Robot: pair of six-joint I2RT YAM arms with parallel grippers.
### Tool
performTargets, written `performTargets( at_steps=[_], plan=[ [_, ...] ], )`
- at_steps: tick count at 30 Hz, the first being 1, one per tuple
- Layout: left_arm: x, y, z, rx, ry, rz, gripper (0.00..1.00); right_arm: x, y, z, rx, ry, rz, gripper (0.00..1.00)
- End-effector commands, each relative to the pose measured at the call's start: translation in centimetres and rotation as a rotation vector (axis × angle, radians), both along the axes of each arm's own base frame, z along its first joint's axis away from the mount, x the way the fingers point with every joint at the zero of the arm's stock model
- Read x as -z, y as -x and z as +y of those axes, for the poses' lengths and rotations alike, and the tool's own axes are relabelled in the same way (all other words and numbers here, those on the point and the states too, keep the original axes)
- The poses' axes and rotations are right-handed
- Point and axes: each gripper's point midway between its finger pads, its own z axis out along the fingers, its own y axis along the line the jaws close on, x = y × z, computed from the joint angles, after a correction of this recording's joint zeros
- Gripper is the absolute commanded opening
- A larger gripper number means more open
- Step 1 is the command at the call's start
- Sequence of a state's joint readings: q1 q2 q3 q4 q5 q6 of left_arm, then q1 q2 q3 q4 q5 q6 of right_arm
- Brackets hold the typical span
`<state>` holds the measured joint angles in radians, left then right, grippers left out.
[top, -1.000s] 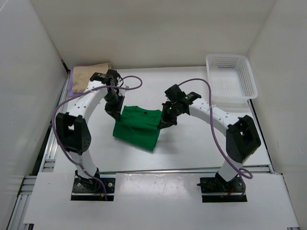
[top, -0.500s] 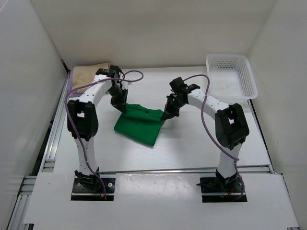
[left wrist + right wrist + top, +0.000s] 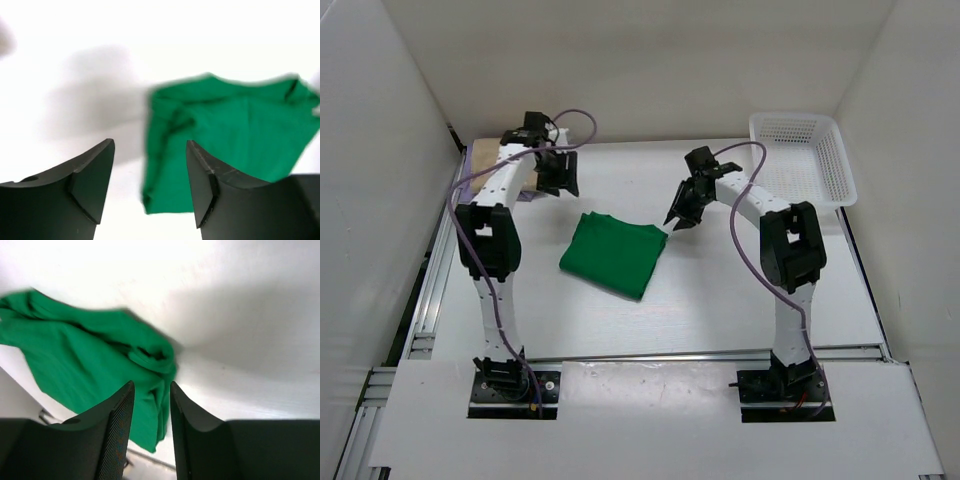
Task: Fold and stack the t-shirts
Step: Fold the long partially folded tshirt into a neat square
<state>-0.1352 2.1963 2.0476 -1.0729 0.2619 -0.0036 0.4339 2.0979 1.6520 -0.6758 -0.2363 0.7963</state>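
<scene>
Both pairs of jaws hang open and empty at 11 and 2 o'clock from the folded green t-shirt (image 3: 615,255); folding seems done, next grab it for stacking.

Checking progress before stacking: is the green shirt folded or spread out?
Folded: the green shirt lies as a compact rectangle, no sleeves sticking out.

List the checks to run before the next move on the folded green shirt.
1. Bright green cloth t-shirt folded into a compact rectangle: ok.
2. Left gripper open, clear of cloth: ok.
3. Right gripper jaws parted: ok; free of the shirt's corner: cannot tell.
4. Tan cloth shirt at far-left corner in view for stacking: not ok, left arm hides most.
5. White plastic mesh basket away from the shirt: ok.
</scene>
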Motion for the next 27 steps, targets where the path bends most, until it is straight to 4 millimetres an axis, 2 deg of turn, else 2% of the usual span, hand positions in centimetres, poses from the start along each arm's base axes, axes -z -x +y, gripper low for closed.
performTargets(
  at_steps=[1,3,4,6,7,8,9,10,12,13,14,15,16,18,19,20,21,22,24,26,27],
  plan=[
    [-7.2,-1.9,2.3,-0.053,-0.003,-0.254,0.68,-5.6,-2.3,0.9,-0.032,0.014,-0.235,0.39],
    [-7.0,0.0,0.0,0.0,0.015,-0.252,0.63,-6.5,-0.5,2.5,-0.094,0.019,-0.266,0.37],
    [-5.8,2.2,-2.2,0.055,0.015,-0.211,0.62,-5.5,0.6,2.8,-0.111,0.03,-0.241,0.28],
    [-4.0,4.5,-4.2,0.108,0.008,-0.136,0.57,-5.1,2.3,3.7,-0.119,0.004,-0.195,0.19],
    [-2.6,5.9,-5.8,0.154,0.021,-0.076,0.55,-4.2,3.2,4.2,-0.128,-0.005,-0.157,0.11],
    [-1.8,7.1,-6.5,0.177,0.033,-0.019,0.55,-3.0,4.1,4.1,-0.126,-0.006,-0.11,0.07],
    [-0.8,8.1,-7.9,0.214,0.069,0.032,0.55,-2.6,4.5,5.0,-0.127,-0.034,-0.086,0.04],
    [-0.2,8.2,-8.2,0.219,0.078,0.052,0.55,-1.4,4.4,5.1,-0.119,-0.026,-0.064,0.01],
    [0.7,7.8,-8.7,0.226,0.096,0.064,0.55,-0.1,4.5,5.5,-0.116,-0.036,-0.034,0.0],
    [2.2,7.3,-8.6,0.221,0.08,0.084,0.55,0.9,3.8,5.4,-0.093,-0.029,-0.013,0.0],
    [2.4,6.7,-8.6,0.217,0.072,0.076,0.55,1.3,3.5,5.6,-0.093,-0.028,-0.01,0.0],
    [3.0,6.2,-8.5,0.211,0.054,0.078,0.55,1.4,2.7,5.4,-0.071,-0.03,-0.006,0.0],
    [4.5,5.0,-7.2,0.177,-0.004,0.078,0.55,1.6,1.5,5.4,-0.057,-0.035,-0.015,0.0],
    [4.9,2.9,-4.8,0.116,-0.079,0.046,0.55,1.7,0.0,5.2,-0.047,-0.028,-0.038,0.0],
    [5.2,2.1,-3.5,0.085,-0.119,0.037,0.57,2.5,-0.8,4.9,-0.056,-0.019,-0.042,0.0],
    [5.4,1.5,-2.2,0.055,-0.119,0.039,0.57,1.9,-1.7,5.4,-0.056,-0.032,-0.066,0.0],
    [5.0,0.9,-2.0,0.048,-0.095,0.024,0.58,2.0,-2.4,5.2,-0.061,-0.037,-0.072,0.0],
    [4.8,1.0,-2.4,0.056,-0.048,0.032,0.6,3.1,-2.3,5.1,-0.071,-0.02,-0.047,0.0],
    [4.3,0.8,-2.5,0.056,-0.042,0.007,0.6,3.9,-3.4,4.4,-0.057,-0.012,-0.04,0.0],
    [4.3,0.7,-2.1,0.047,-0.063,0.003,0.61,4.3,-4.1,4.0,-0.044,-0.011,-0.039,0.0],
    [4.3,0.7,-2.1,0.047,-0.063,0.003,0.64,3.7,-5.0,4.0,-0.037,-0.034,-0.049,0.0]
  ],
)
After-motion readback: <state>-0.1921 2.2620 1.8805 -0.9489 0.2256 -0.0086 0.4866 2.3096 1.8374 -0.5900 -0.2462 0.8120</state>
